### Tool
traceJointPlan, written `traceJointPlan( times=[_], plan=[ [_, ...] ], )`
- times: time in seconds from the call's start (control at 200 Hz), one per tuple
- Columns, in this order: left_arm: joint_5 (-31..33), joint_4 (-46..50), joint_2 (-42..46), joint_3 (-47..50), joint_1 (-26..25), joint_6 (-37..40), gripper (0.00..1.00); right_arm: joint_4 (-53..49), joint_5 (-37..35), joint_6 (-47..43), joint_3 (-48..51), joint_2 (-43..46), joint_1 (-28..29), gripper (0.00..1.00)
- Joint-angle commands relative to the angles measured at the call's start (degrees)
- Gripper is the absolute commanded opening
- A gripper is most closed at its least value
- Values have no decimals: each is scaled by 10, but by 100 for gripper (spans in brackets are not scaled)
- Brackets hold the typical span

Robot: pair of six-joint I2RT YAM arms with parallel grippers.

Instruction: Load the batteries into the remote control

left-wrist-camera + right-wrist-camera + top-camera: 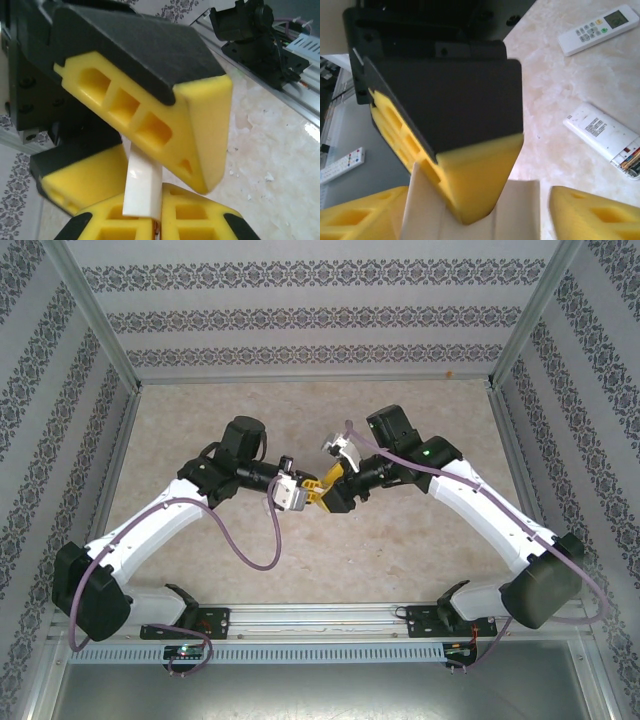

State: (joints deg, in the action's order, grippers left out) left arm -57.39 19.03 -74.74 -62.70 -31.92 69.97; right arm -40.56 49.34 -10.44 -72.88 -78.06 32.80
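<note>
The left end effector (150,225) is clenched on a white plastic piece (142,185), its yellow tips pinching the strip at its lower end. The right end effector (475,215) is released, its jaws standing spread on either side of that same piece, with a sliver of counter (560,85) showing past one edge. Well apart from both, a face-down remote (600,135) lies on the counter with one end open. The batteries (631,162) show there as slim dark and reddish strips, too small to count. Farther off lies a face-up remote (599,27).
</note>
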Motion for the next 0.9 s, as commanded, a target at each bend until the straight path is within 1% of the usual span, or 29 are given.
traceJointPlan(
  times=[0.0,0.065,0.1,0.185,0.235,0.285,0.335,0.4,0.445,0.475,0.58,0.639,0.699,0.774,0.894],
  plan=[
    [-11,-15,19,6,-8,-40,10,57,-15,14,-9,36,-19,85],
    [-8,-52,35,31,-8,-109,12,90,-44,31,4,66,-47,91],
    [-2,-74,45,47,-8,-161,12,97,-72,32,7,82,-60,93],
    [16,-123,67,76,-8,-295,12,97,-123,-1,16,111,-81,93],
    [32,-137,74,82,-8,-370,10,94,-145,-30,22,124,-83,91],
    [36,-143,75,81,-6,-437,9,92,-136,-67,28,134,-82,88],
    [35,-158,69,80,-3,-502,9,99,-101,-84,34,145,-80,86],
    [40,-208,57,85,5,-614,9,111,-50,-105,44,153,-72,82],
    [34,-245,47,90,8,-665,8,112,-26,-122,52,157,-61,81],
    [31,-275,45,97,8,-691,8,113,-11,-132,58,157,-53,79],
    [25,-410,41,133,9,-779,6,131,16,-137,75,149,-32,66],
    [20,-454,39,143,10,-811,5,141,29,-129,74,138,-26,59],
    [13,-487,37,149,10,-833,5,153,40,-116,72,128,-25,55],
    [1,-522,36,160,12,-854,5,171,51,-103,73,122,-26,54],
    [-15,-561,42,178,14,-864,5,185,35,-95,76,122,-29,56]
  ],
)
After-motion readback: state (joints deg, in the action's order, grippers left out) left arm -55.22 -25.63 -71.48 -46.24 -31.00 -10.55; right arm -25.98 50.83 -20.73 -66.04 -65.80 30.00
